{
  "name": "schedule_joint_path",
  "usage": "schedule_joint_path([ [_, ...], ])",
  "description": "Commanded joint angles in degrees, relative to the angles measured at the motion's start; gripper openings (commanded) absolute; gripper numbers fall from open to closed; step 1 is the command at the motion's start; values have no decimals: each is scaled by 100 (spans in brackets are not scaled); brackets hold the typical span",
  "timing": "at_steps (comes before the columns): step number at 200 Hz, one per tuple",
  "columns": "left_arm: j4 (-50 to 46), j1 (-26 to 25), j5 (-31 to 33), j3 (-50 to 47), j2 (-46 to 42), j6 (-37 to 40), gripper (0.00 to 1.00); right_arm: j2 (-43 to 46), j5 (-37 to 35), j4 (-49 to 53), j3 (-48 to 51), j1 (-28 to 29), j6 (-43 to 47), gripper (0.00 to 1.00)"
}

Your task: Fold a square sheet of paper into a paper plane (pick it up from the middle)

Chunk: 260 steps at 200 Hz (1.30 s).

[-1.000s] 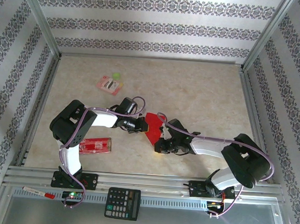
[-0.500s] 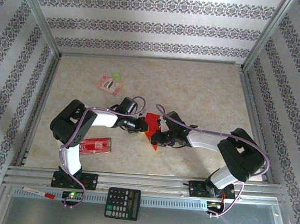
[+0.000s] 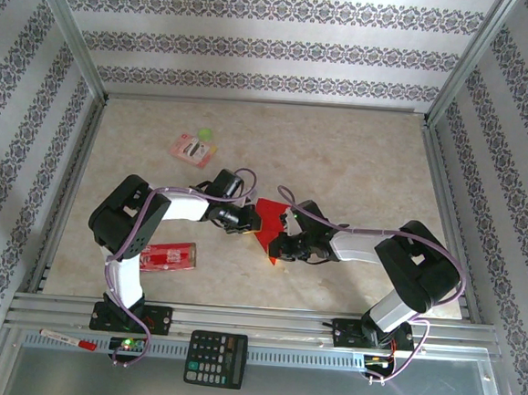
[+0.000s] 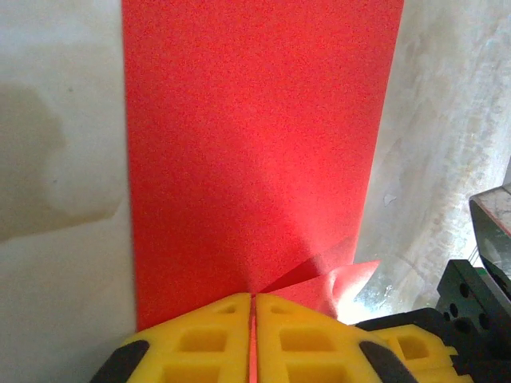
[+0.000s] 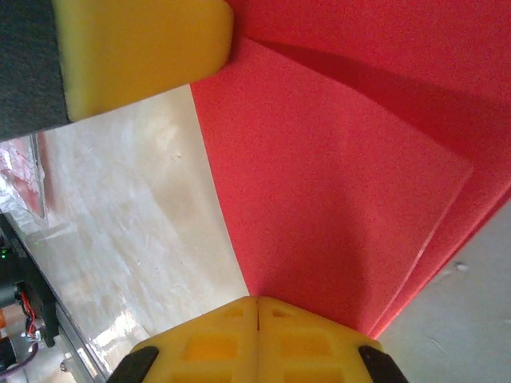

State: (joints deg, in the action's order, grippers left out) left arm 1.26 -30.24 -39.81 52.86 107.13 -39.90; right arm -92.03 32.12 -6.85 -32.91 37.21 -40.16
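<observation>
The red square sheet of paper (image 3: 267,220) lies mid-table, folded into a narrow layered shape with its point toward the near edge. My left gripper (image 3: 250,220) sits at its left side. In the left wrist view its yellow jaws (image 4: 252,299) are closed with a thin red sliver of paper (image 4: 255,144) between them, and a small flap lifts at the right. My right gripper (image 3: 279,246) is at the paper's near right. Its jaws (image 5: 257,302) are shut tight, tips against the paper's (image 5: 343,175) edge, with no paper seen between them. A left fingertip (image 5: 136,48) shows at top left.
A red packet with white print (image 3: 170,257) lies by the left arm. A pink packet (image 3: 193,148) lies at the back left. A calculator (image 3: 216,358) and a marker (image 3: 68,339) rest on the near rail. Aluminium posts and patterned walls bound the table.
The right gripper has moved slightly away from me. The paper has gone from a wider shape to a narrower one. The left gripper has hardly moved.
</observation>
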Motion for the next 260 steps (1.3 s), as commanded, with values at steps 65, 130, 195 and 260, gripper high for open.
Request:
schedule_joint_path([
  [65,894,-416,-177,-740,-628,-1218,1,-324,-369,387,285,-114,115,1],
  [130,878,-530,-57,-494,-34,-1123,0,-347,-458,580,302,-150,129,0],
  [195,-3,-191,297,-64,241,-423,0,-305,-590,1007,337,-218,306,0],
  [260,-441,321,268,403,508,-27,0,-351,-655,1176,322,-244,410,0],
])
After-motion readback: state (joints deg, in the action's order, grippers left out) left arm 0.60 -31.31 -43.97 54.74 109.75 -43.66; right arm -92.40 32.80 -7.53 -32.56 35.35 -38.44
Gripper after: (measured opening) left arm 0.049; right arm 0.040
